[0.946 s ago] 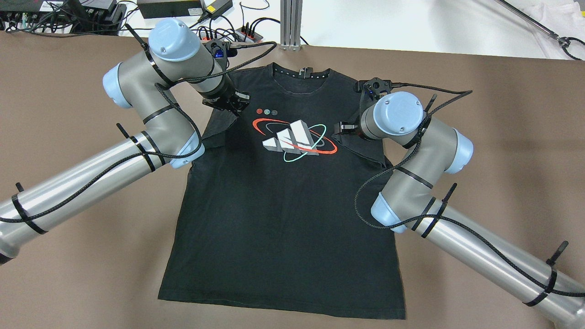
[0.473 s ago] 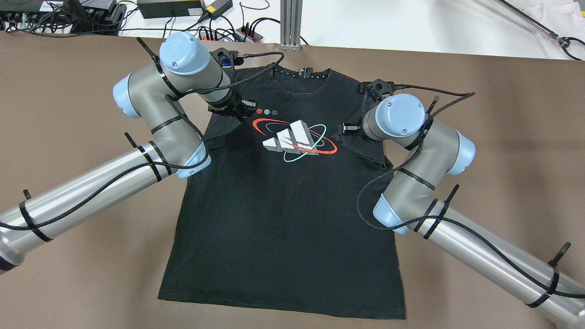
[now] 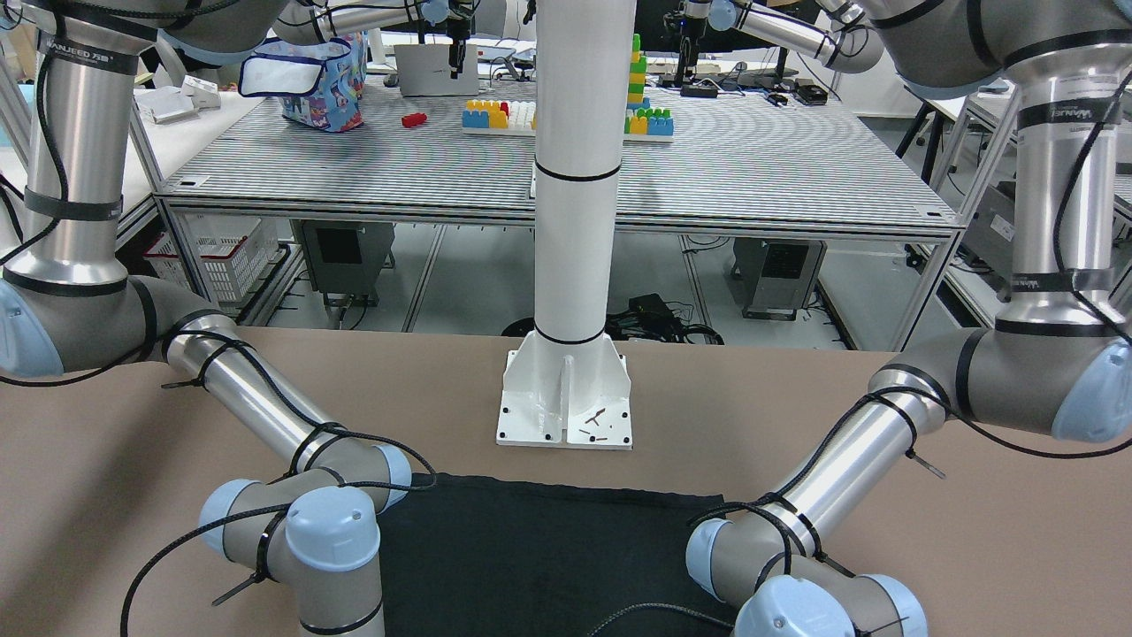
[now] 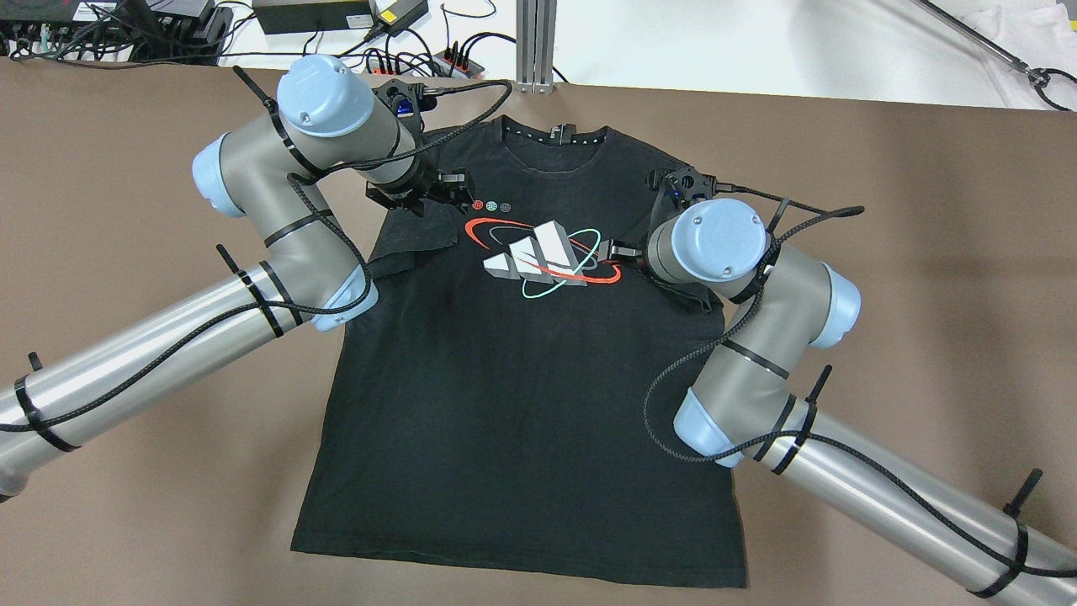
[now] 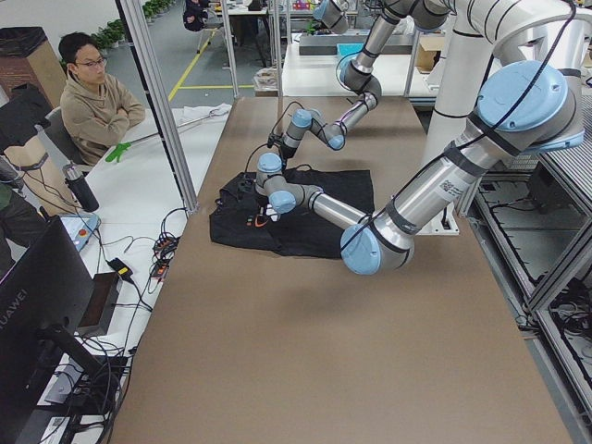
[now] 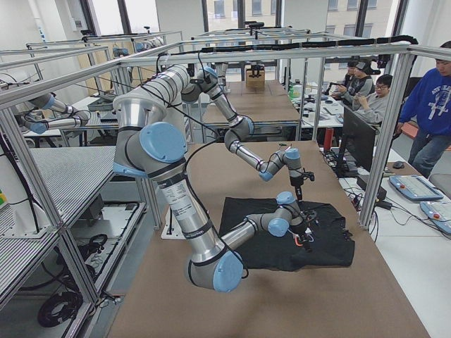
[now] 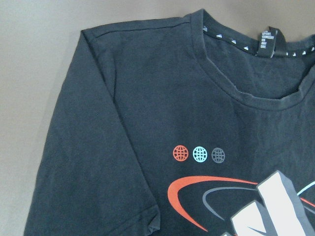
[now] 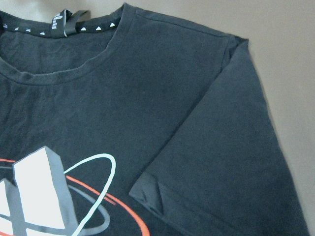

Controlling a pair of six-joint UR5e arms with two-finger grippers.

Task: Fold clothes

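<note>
shirt (image 4: 522, 379): likely soft, light, limp | hold: bottom hem (image 4: 522, 562), lower frame | left hand (image 4: 450, 187), right hand (image 4: 620, 250): spread or pinching, cannot tell

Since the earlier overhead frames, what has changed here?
The right gripper slid inward toward the logo and nearer the robot; the left gripper barely shifted. Nothing visibly gripped or released. The black T-shirt lies where it was, both sleeves folded onto its chest.
</note>
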